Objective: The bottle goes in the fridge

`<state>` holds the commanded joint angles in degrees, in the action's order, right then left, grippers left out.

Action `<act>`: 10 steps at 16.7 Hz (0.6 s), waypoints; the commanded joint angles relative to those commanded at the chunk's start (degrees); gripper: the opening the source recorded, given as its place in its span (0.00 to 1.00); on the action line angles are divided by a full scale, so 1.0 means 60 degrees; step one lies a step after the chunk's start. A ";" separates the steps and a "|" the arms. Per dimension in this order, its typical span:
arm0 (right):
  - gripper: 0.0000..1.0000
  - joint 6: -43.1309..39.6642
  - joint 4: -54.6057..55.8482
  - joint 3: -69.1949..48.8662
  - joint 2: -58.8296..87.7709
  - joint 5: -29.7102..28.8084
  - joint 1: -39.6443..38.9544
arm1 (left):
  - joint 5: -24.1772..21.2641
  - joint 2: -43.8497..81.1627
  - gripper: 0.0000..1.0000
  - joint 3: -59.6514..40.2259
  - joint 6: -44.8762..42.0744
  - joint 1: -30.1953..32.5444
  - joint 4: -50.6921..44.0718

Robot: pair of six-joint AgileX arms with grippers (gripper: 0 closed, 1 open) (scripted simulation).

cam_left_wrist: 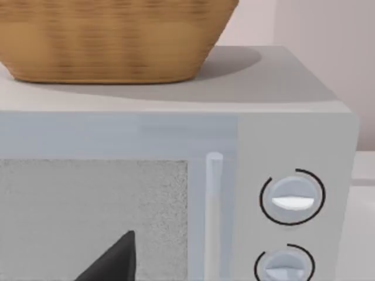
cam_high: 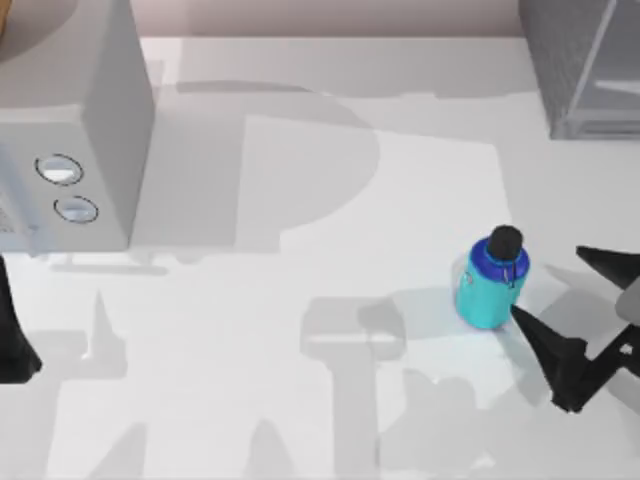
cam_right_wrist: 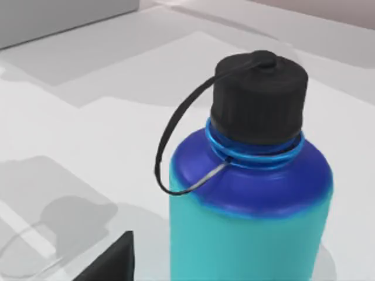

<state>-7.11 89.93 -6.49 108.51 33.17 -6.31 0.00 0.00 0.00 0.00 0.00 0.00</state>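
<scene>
The bottle [cam_high: 492,282] stands upright on the white table at the right: cyan body, darker blue shoulder, black cap with a thin loop. The right wrist view shows the bottle [cam_right_wrist: 252,193] close and large. My right gripper [cam_high: 548,282] is open just to the bottle's right, one finger behind it and one in front, neither touching it. One of its fingertips [cam_right_wrist: 111,263] shows beside the bottle. The fridge [cam_high: 585,70], dark grey with a pale panel, stands at the back right corner. My left gripper [cam_high: 12,350] is parked at the table's left edge, open.
A light grey microwave [cam_high: 70,130] with two round dials stands at the back left, with a woven basket [cam_left_wrist: 111,41] on top. The left gripper's fingertip [cam_left_wrist: 114,260] points at the microwave's door [cam_left_wrist: 94,211]. White tabletop [cam_high: 300,250] lies between the bottle and the fridge.
</scene>
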 joint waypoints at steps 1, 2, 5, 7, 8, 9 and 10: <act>1.00 -0.0028 0.0317 -0.0011 0.0410 0.0121 -0.0024 | 0.0000 0.0000 1.00 0.0000 0.0000 0.0000 0.0000; 1.00 -0.0052 0.0603 -0.0023 0.0775 0.0229 -0.0044 | 0.0000 0.0000 1.00 0.0000 0.0000 0.0000 0.0000; 1.00 -0.0089 0.1078 -0.0045 0.1374 0.0404 -0.0078 | 0.0000 0.0000 1.00 0.0000 0.0000 0.0000 0.0000; 1.00 -0.0091 0.1096 -0.0046 0.1398 0.0411 -0.0079 | 0.0000 0.0000 1.00 0.0000 0.0000 0.0000 0.0000; 1.00 -0.0091 0.1096 -0.0046 0.1398 0.0411 -0.0079 | 0.0000 0.0000 1.00 0.0000 0.0000 0.0000 0.0000; 1.00 -0.0091 0.1096 -0.0046 0.1398 0.0411 -0.0079 | 0.0000 0.0000 1.00 0.0000 0.0000 0.0000 0.0000; 1.00 -0.0091 0.1096 -0.0046 0.1398 0.0411 -0.0079 | 0.0000 0.0000 1.00 0.0000 0.0000 0.0000 0.0000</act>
<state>-7.65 96.51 -6.77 116.90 35.63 -6.79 0.00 0.00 0.00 0.00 0.00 0.00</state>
